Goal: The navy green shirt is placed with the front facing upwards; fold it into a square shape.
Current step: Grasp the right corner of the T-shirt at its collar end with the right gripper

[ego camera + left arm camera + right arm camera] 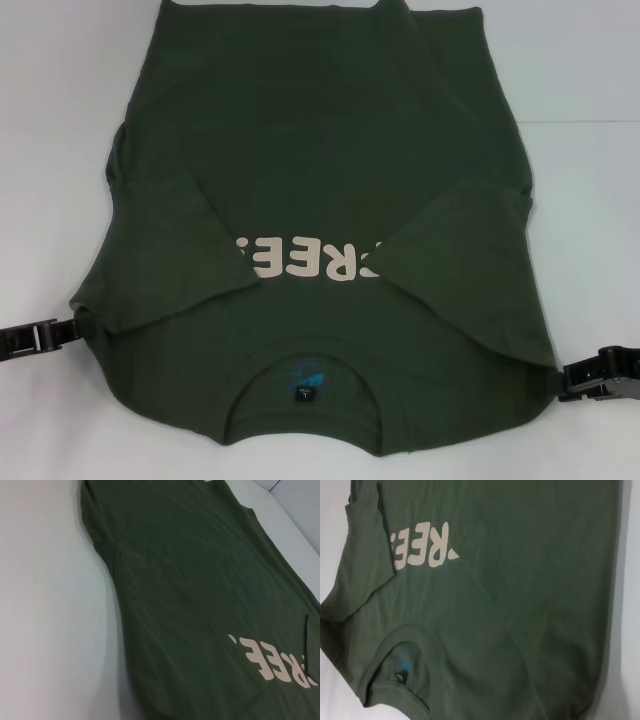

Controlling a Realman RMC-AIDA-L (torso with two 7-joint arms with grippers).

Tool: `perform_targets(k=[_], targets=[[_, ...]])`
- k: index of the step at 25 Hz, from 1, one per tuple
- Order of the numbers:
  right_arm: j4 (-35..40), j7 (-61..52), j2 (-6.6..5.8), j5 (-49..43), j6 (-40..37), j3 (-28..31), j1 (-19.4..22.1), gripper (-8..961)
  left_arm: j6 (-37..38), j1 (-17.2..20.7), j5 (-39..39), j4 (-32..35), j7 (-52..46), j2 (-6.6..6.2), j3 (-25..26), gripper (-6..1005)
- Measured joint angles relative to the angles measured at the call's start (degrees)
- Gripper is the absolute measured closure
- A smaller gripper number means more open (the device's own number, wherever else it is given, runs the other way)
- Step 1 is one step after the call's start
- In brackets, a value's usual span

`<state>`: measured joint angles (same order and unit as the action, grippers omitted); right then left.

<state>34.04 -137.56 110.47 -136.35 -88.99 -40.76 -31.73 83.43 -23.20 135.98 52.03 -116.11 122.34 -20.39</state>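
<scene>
The navy green shirt [320,150] lies flat on the white table [60,120], front side up. Its collar [310,352] is at the near edge, close to the robot, and the bottom hem is at the far side. Both short sleeves are folded in over the chest. The left sleeve [165,255] lies across the left part of the front, and the right sleeve [470,265] lies across the right part. Between them you can read some of the cream letters [310,257], upside down from the robot's side. The sleeves cover the ends of the word. Inside the collar sits a small black label [303,394] with a blue mark just above it.

The left gripper [62,332] is low at the left edge of the shirt, near the shoulder, right at the cloth. The right gripper [570,380] is low at the right edge, near the other shoulder, also right beside the cloth. The left fingers are closed and seem to have hold of the shirt. For the right gripper, I cannot tell if the fingers are open or closed, or if they have hold of the shirt.

The left wrist view shows the long side of the shirt [200,605] on the table [45,605], with part of the letters [270,662] showing. The right wrist view shows the collar [405,645], the label [400,676] and the letters [422,545].

There are no boxes or bins here, and nothing is inside anything.
</scene>
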Motion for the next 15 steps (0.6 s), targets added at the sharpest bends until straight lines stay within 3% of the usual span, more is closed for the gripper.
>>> perform_targets(k=[2, 12, 15], targets=[[0.00, -0.08, 0.00, -0.10, 0.04, -0.02, -0.01, 444, -0.02, 0.00, -0.04, 0.00, 0.01, -0.01, 0.00, 978], [0.08, -0.78, 0.05, -1.30, 0.91, -0.02, -0.18, 891, -0.33, -0.09, -0.03, -0.01, 0.01, -0.17, 0.00, 978], [0.09, -0.51, 0.07, -1.26, 1.17, 0.18, 0.18, 950, -0.36, -0.09, -0.03, -0.06, 0.01, -0.18, 0.00, 979]])
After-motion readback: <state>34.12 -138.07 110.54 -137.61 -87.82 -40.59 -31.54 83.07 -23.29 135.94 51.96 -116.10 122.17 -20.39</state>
